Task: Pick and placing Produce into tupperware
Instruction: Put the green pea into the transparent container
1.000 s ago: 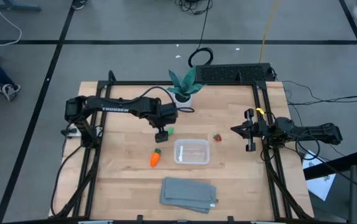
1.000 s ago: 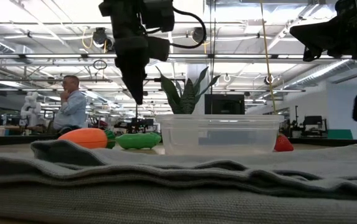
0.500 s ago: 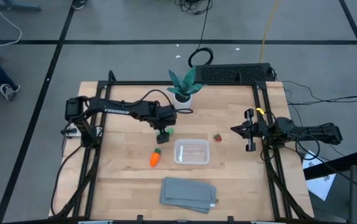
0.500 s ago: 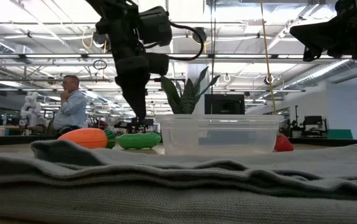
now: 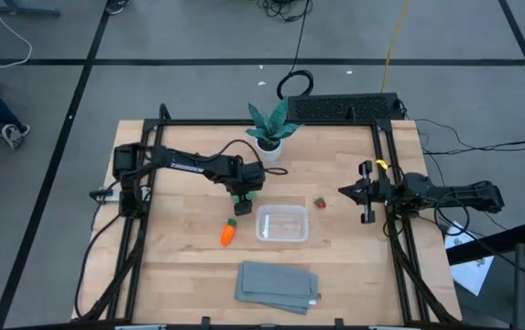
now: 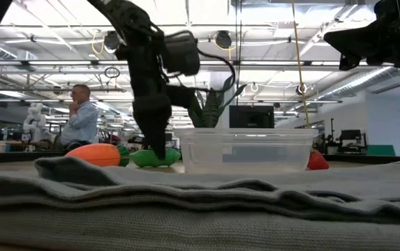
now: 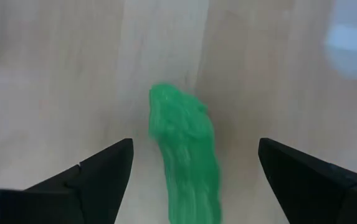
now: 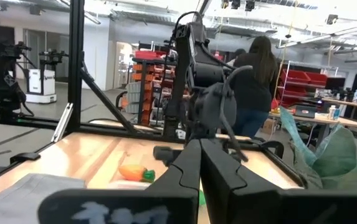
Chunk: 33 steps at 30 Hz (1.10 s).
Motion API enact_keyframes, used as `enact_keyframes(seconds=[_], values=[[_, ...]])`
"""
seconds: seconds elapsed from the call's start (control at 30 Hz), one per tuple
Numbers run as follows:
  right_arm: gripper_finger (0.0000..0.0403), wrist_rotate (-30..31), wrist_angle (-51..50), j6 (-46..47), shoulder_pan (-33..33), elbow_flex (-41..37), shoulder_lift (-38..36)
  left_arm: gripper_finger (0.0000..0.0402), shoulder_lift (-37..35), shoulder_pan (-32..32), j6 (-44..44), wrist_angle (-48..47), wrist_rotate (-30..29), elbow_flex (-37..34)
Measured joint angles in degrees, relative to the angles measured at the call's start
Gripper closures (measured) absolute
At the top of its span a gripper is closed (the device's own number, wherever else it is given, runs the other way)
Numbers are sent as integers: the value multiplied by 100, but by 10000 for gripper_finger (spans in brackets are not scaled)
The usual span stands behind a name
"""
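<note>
The green pod (image 7: 184, 162) lies flat on the wooden table, left of the clear tupperware (image 5: 282, 223). My left gripper (image 7: 195, 146) is open and low over the pod, one finger on each side, apart from it. In the low view the left gripper (image 6: 159, 148) stands in front of the pod (image 6: 142, 159). The orange carrot (image 5: 229, 233) lies near the tupperware's left side. The red berry (image 5: 320, 202) lies beyond its far right corner. My right gripper (image 5: 365, 194) waits shut and raised at the table's right side.
A folded grey cloth (image 5: 278, 284) lies near the table's near edge. A teal-leaved plant in a white pot (image 5: 269, 130) stands at the far edge. The dark frame rails (image 5: 386, 183) run along both sides. People stand in the room behind the table.
My left gripper has come straight down, from well above the table until its fingertips stand at the green pod's level, and it has tipped a little. The pod, carrot, berry and tupperware have stayed in place.
</note>
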Motion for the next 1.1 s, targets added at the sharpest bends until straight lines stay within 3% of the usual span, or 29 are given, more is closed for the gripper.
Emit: enact_keyframes(seconds=[0.2,0.5,1.1], values=[[403,9,31,-2,-4,2,59,55,304,0,129,-50,-24,33],[403,9,28,-9,-4,2,61,63,208,0,337,-88,13,37],[403,9,30,-2,-3,2,61,270,184,4,541,-131,15,37]])
